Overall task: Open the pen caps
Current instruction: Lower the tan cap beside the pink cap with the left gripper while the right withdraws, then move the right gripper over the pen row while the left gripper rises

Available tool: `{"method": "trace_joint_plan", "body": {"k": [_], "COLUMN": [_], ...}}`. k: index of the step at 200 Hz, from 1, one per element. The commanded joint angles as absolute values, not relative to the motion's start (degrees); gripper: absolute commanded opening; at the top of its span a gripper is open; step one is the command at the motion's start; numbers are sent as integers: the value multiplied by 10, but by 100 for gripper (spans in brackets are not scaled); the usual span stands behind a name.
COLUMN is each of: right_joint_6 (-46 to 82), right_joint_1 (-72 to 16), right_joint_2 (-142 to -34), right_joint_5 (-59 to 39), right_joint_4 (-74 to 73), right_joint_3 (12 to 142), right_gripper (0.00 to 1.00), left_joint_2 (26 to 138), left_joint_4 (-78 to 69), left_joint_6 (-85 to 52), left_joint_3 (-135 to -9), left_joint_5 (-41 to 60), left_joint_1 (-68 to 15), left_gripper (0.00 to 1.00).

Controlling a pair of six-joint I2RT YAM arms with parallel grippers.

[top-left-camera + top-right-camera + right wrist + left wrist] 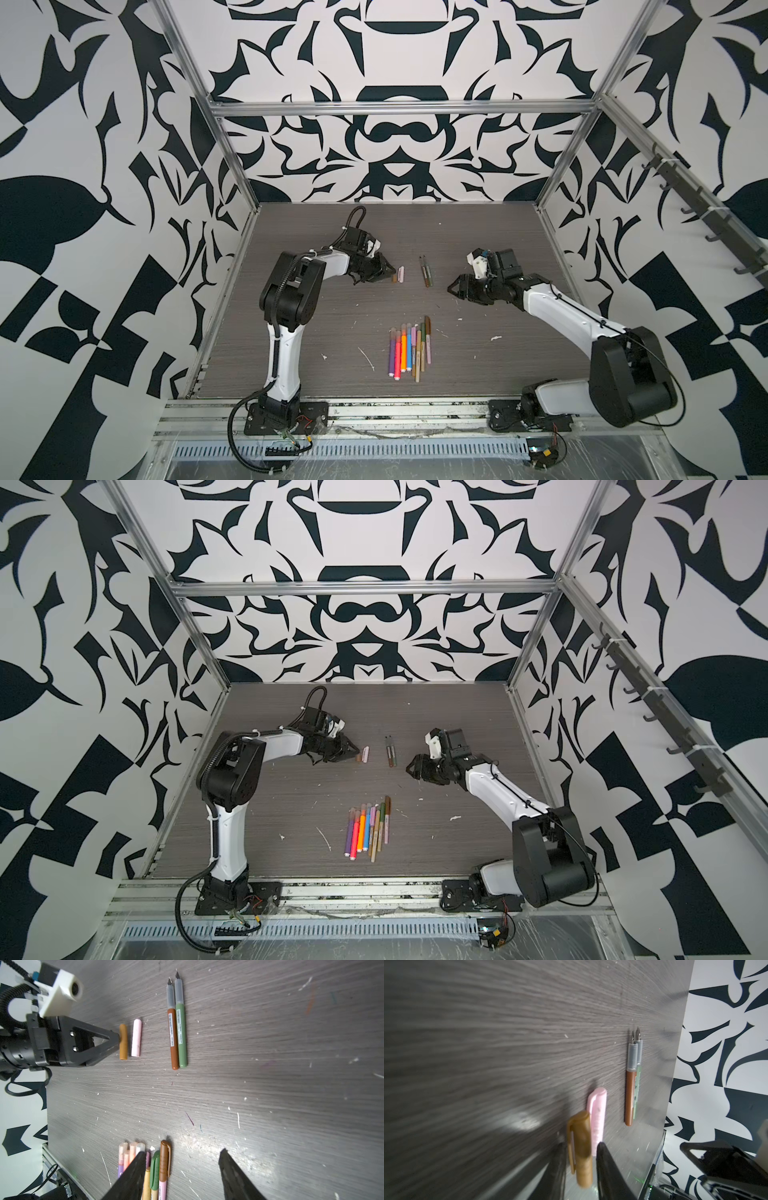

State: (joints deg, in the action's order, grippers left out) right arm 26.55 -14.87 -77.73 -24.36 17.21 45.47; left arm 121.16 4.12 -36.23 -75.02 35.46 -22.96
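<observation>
The light, stiff, slippery capped pens [409,349] lie side by side on the table [332,307], probably best held at barrel and cap, while the left end effector [392,275] stands slightly apart around a loose tan cap [580,1136] and the right end effector [182,1151] is apart, empty.

Bare table [353,309] stretch between the two uncapped pens [426,272] and the capped-pen row [409,351].

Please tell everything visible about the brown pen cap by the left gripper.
The brown pen cap is a short golden-brown plastic tube with one rounded end and a clip along its side. Off its pen, it lies on the table, parallel to the pink cap, a narrow gap between them. The fingers of the left gripper flank its middle; a gap shows beside one, so it seems not clamped.
</observation>
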Motion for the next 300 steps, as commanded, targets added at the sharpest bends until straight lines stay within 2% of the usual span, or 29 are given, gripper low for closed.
{"method": "trace_joint_plan", "body": {"k": [1,175,197,259,300], "right_joint_6": [256,260,271,336,374], "right_joint_1": [-151,-168,-215,-435,-529], "right_joint_2": [-763,-737,-725,-727,-734], "right_joint_5": [-234,-212,-174,-32,31], "right_joint_4": [179,207,211,219,227], "right_joint_3": [448,448,437,431,428], "right_gripper": [59,57,56,56,56], "left_joint_2": [1228,1213,1198,1126,1059], "left_joint_4": [51,68,65,20,-22], "left_joint_6": [-361,-358,-359,-374,-386], "left_joint_3": [-766,-760,-745,-657,-575], "left_joint_5": [366,361,354,346,334], "left_joint_1": [-235,-236,-236,-236,-236], "left_gripper": [30,30,30,30,27]}}
